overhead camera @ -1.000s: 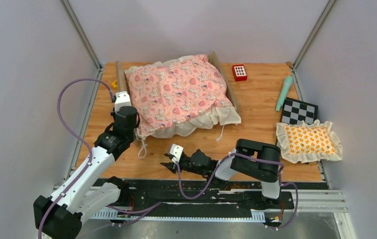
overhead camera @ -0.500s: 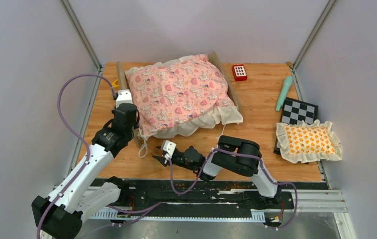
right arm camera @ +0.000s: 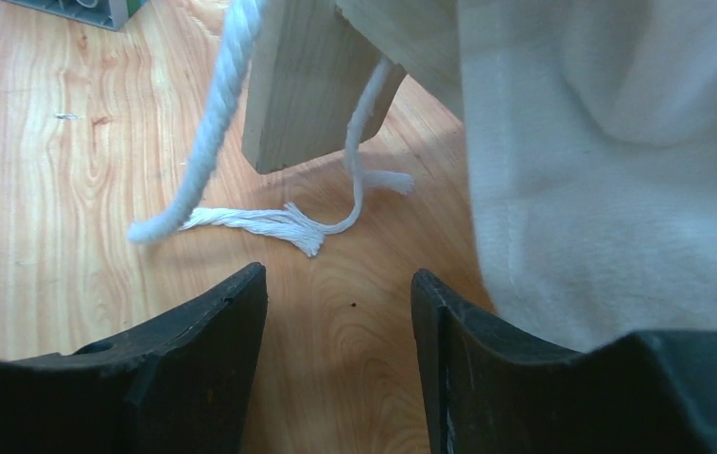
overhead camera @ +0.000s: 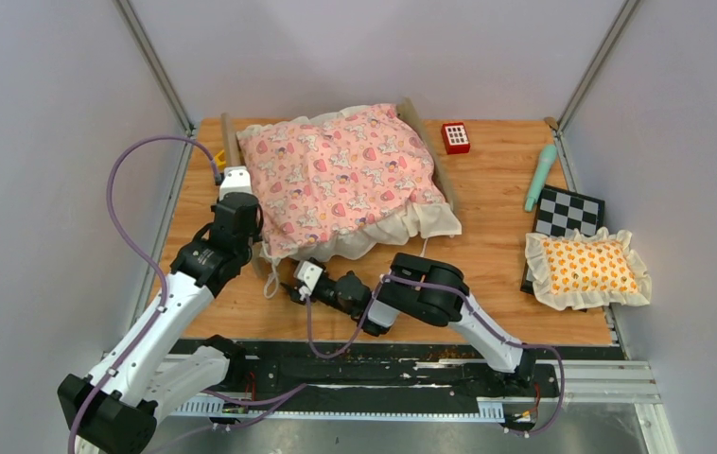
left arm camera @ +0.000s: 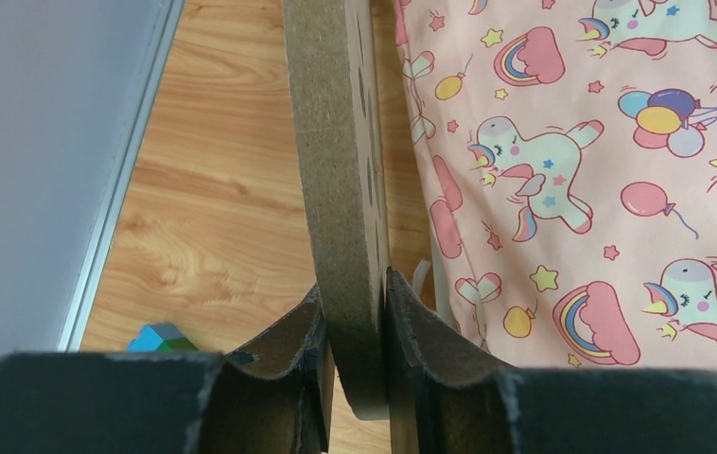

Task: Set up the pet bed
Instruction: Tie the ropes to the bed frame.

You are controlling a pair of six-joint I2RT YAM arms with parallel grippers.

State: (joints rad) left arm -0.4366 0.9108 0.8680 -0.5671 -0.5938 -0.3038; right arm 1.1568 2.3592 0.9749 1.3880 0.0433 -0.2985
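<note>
At the far left-centre of the wooden table, from above: small light-wood pet bed, topped with pink unicorn-print ruffled quilt.

From the left wrist: left gripper clamped tight on the thin brown end board. Stiff, light, best held by that edge.

From the right wrist: right gripper part-open and empty, near a white cord and what may be a bed leg. Quilt soft, likely to slip.

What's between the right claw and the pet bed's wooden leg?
A frayed white cord lies on the table there, ahead of the right claw and before the pet bed's leg. The right wrist view shows it.
</note>
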